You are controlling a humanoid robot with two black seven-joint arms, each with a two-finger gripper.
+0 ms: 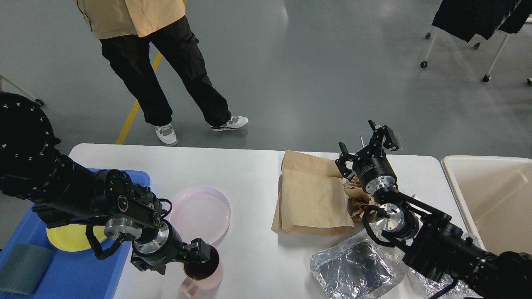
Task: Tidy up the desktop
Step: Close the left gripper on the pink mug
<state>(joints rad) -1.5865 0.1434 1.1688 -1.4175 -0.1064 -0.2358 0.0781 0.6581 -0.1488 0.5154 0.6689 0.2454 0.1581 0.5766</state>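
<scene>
- The desktop (257, 174) is the white surface filling the lower half of the frame, w/ grey floor beyond its far edge.
- Your left pincer (202, 254) sits lower centre-left, at the rim of a pink cup (203, 274) w/ a dark inside. The fingers are at the cup's rim, but they're open, not closed on it.
- Pink plate (199, 214) lies on the surface just above that cup, beside the blue tray (70, 270).
- Blue tray is at lower left, partly under your left arm. It holds a yellow plate (68, 238) & a grey-green block (25, 268).
- Your right pincer (368, 147) is upper centre-right, fingers spread wide, nothing between them. It hangs over the far edge of the brown paper bag (311, 195).
- Brown paper bag lies flat mid-surface. Crumpled brown paper (357, 199) sits just right of it, partly behind your right arm.
- Crumpled foil tray (353, 270) is at bottom centre-right, below the bag.
- Cream bin (490, 195) stands at the right edge, beside the surface.
- A person (158, 62) in black trousers & white sneakers stands on the floor beyond the surface, upper left.
</scene>
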